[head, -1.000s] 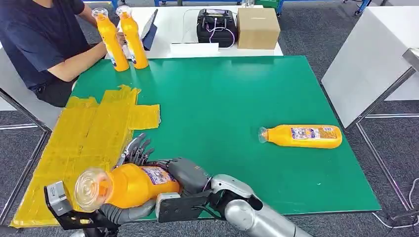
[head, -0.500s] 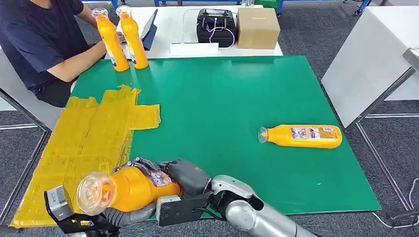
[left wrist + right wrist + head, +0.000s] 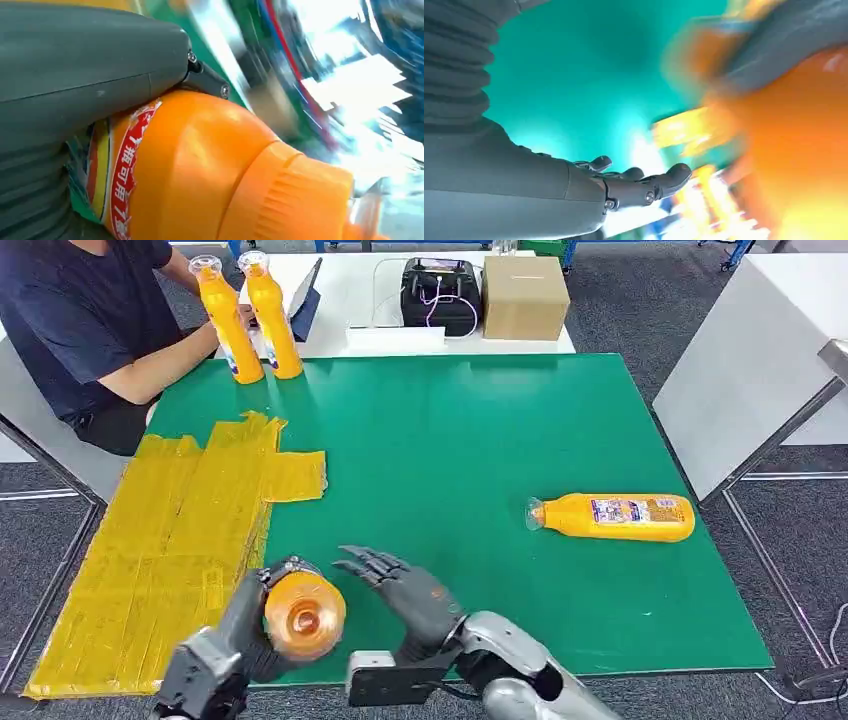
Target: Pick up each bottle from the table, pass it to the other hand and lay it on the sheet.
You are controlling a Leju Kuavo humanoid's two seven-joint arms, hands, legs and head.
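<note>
My left hand (image 3: 245, 625) grips an orange juice bottle (image 3: 303, 614) near the table's front edge, its clear cap end pointing up at the head camera. The left wrist view shows that bottle (image 3: 200, 170) close up under my thick grey thumb (image 3: 85, 65). Just to the right, my right hand (image 3: 405, 590) is open, fingers spread, apart from the bottle. In the right wrist view the fingers (image 3: 644, 187) hold nothing and the bottle (image 3: 794, 150) is a blur. Another orange bottle (image 3: 612, 517) lies on its side at the right of the green table (image 3: 450, 440). The yellow sheet (image 3: 170, 540) covers the table's left part.
A seated person in a dark shirt (image 3: 80, 310) at the far left sits behind two upright orange bottles (image 3: 250, 320). Behind the table are a cardboard box (image 3: 524, 295), a black case (image 3: 440, 295) and a white table (image 3: 745, 370) to the right.
My right hand has let go of the bottle and opened, drawing off to the right. My left hand has taken the bottle and turned its cap end up towards the camera.
</note>
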